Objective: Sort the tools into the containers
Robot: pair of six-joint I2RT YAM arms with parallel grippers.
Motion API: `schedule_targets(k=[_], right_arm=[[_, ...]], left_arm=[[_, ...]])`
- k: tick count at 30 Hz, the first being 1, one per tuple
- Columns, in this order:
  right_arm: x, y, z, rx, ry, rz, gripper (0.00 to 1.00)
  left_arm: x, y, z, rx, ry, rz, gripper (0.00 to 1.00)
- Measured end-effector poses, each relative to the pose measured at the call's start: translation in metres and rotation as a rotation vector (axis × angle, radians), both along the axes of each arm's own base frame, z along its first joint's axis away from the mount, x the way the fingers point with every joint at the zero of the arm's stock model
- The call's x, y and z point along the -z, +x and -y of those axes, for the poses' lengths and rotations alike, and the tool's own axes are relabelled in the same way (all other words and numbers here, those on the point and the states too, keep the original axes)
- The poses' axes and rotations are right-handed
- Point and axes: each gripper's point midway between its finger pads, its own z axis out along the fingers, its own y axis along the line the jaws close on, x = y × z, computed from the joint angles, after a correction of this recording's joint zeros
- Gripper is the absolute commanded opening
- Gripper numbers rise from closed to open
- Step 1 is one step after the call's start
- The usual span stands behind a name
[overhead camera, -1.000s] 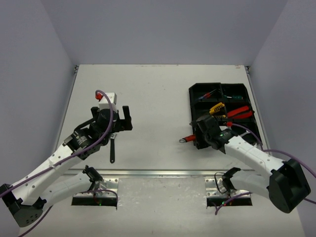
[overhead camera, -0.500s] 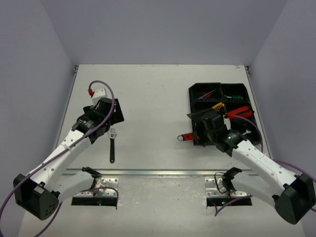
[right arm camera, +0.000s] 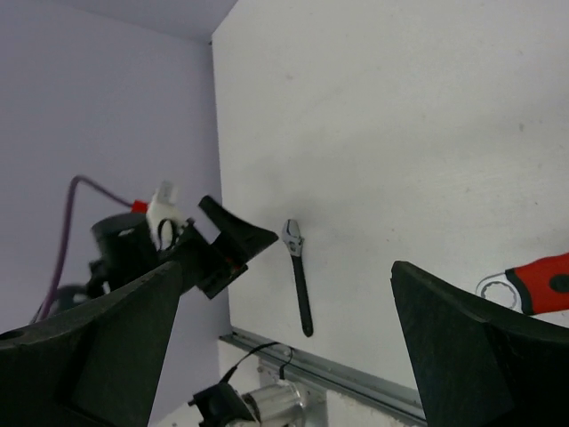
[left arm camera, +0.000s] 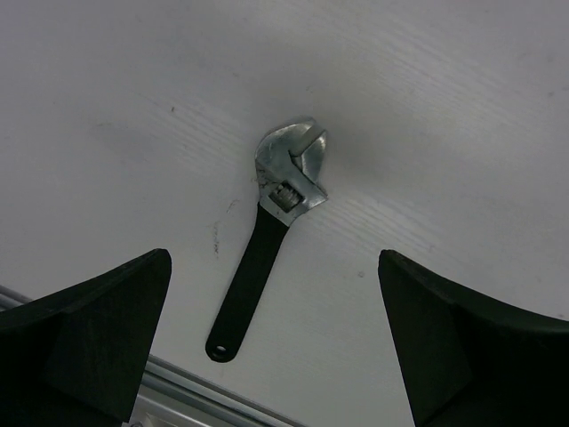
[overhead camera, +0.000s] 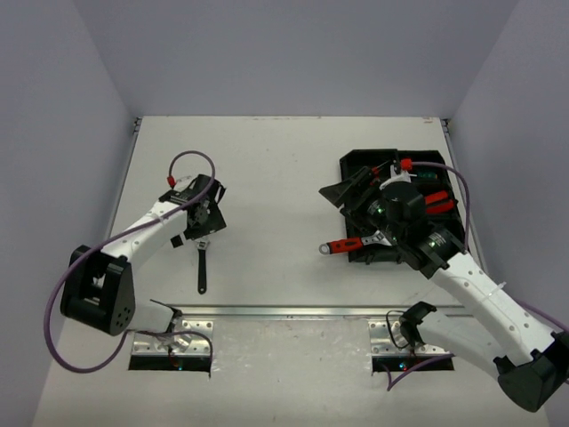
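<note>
I see both pincers spread, empty: left gripper (overhead camera: 204, 215) above one black-handled silver adjustable wrench (left arm camera: 271, 233) at eight o'clock, right gripper (overhead camera: 346, 191) over one black plastic organiser tray (overhead camera: 356, 164) at three o'clock, one red-handled wrench (overhead camera: 343, 246) at its seven o'clock corner.

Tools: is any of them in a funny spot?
Yes. The red-handled wrench pokes out past the left edge of the black tray onto the table, and the black-handled wrench lies alone on the table, outside the tray.
</note>
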Motion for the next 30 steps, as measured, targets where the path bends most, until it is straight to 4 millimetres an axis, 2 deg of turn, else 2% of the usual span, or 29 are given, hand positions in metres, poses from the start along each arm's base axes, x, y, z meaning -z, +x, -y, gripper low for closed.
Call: schedule_targets(k=[3, 7, 11, 13, 15, 16, 19, 20, 22, 23, 27, 30], right_arm=[[-0.011, -0.006, -0.003, -0.079, -0.052, 0.073, 0.99], [-0.012, -0.015, 0.001, -0.134, -0.112, 0.128, 0.99], [-0.012, -0.022, 0.007, -0.15, -0.145, 0.17, 0.99], [-0.011, -0.024, 0.009, -0.157, -0.16, 0.185, 0.99], [-0.008, -0.024, 0.012, -0.162, -0.178, 0.191, 0.99], [-0.007, -0.024, 0.012, -0.164, -0.186, 0.192, 0.99], [-0.003, -0.025, 0.013, -0.178, -0.202, 0.192, 0.99], [-0.003, -0.025, 0.013, -0.18, -0.206, 0.193, 0.99], [-0.003, -0.025, 0.014, -0.184, -0.212, 0.197, 0.99], [-0.003, -0.025, 0.014, -0.186, -0.214, 0.199, 0.99], [-0.004, -0.026, 0.015, -0.188, -0.217, 0.205, 0.99], [-0.004, -0.026, 0.015, -0.188, -0.217, 0.206, 0.99]], left_arm=[[0.022, -0.012, -0.004, -0.026, 0.017, -0.117, 1.0], [0.029, -0.02, 0.001, -0.036, -0.016, -0.162, 0.99], [0.035, -0.02, 0.011, -0.03, -0.069, -0.169, 0.92], [0.044, -0.02, 0.015, -0.027, -0.088, -0.179, 0.87], [0.059, -0.025, 0.016, -0.031, -0.092, -0.21, 0.77], [0.066, -0.029, 0.016, -0.034, -0.093, -0.228, 0.68], [0.073, -0.028, 0.018, -0.042, -0.113, -0.228, 0.66], [0.074, -0.027, 0.019, -0.042, -0.121, -0.224, 0.61], [0.075, -0.025, 0.02, -0.04, -0.132, -0.221, 0.42], [0.075, -0.024, 0.021, -0.039, -0.139, -0.219, 0.36], [0.078, -0.015, 0.03, -0.02, -0.186, -0.194, 0.33], [0.08, -0.012, 0.035, 0.004, -0.218, -0.182, 0.26]])
